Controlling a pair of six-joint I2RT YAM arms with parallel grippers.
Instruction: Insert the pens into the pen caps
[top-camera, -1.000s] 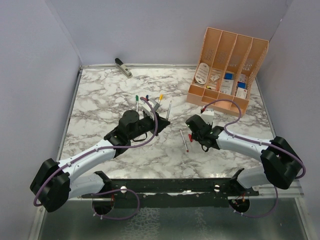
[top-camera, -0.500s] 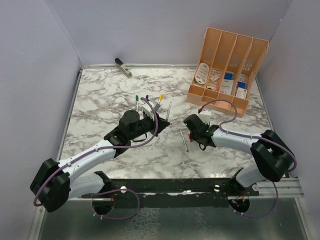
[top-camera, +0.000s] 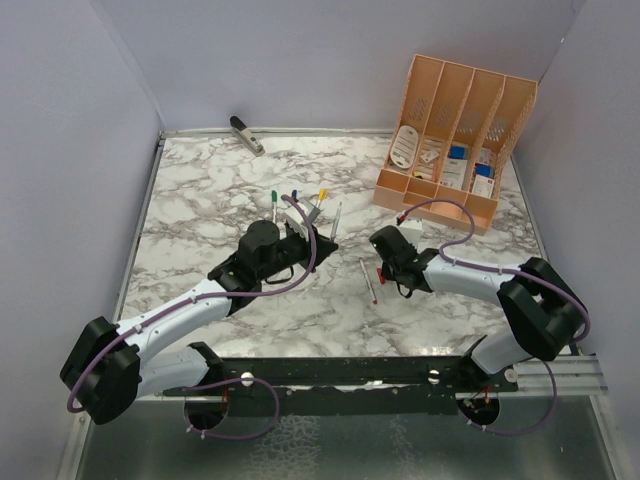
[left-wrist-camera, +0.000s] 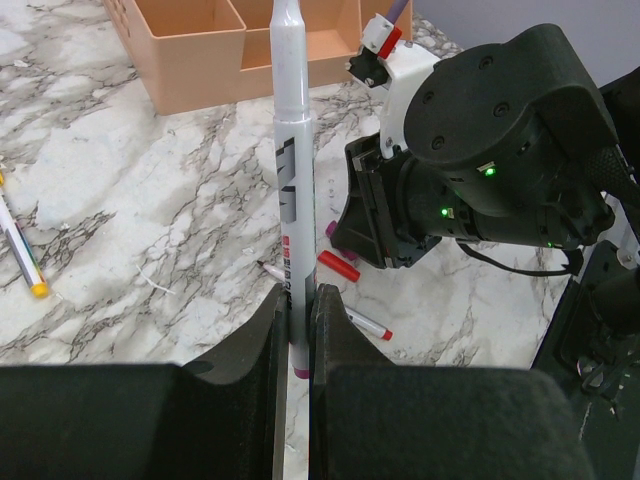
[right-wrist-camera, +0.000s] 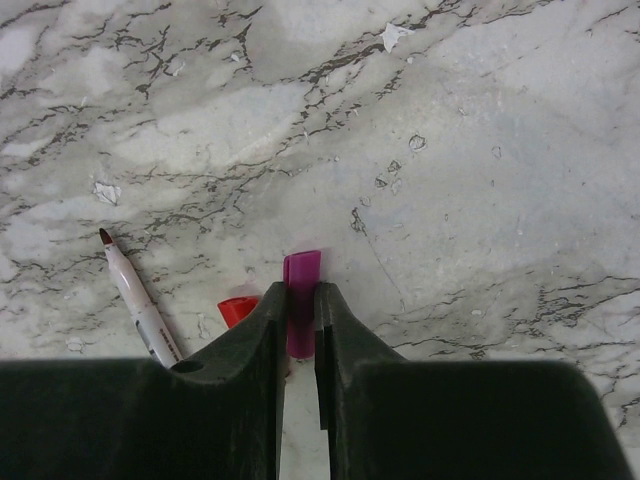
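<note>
Left gripper (left-wrist-camera: 297, 305) is clamped on a silver-grey pen (left-wrist-camera: 291, 150). Both fingers press the barrel, and the pen runs straight out past the fingertips, clear of the marble table (left-wrist-camera: 120, 180). A magenta mark shows on the barrel low between the fingers.

Your right gripper (right-wrist-camera: 298, 300) is pinched on the magenta cap (right-wrist-camera: 301, 272). The cap's far end juts beyond the fingertips, just above the table surface. In the left wrist view, the right gripper's black housing sits near the held pen but apart from it.

You have 2 loose items beside the right gripper. The red cap (right-wrist-camera: 237, 309) lies on the marble, partly hidden behind 1 finger. The red-tipped pen (right-wrist-camera: 135, 300) lies flat nearby, uncapped. From overhead, that pen rests between the 2 grippers.

Further pens lie just beyond the left gripper: a green-tipped pen (top-camera: 274, 200), a blue-tipped pen (top-camera: 295, 196) and a yellow-tipped pen (top-camera: 320, 196). You cannot tell from these views where their caps are.

A peach desk organizer (top-camera: 455, 140) stands at the far right of the table, close behind the right gripper. A grey-black stapler-like object (top-camera: 245, 133) lies at the far edge.
</note>
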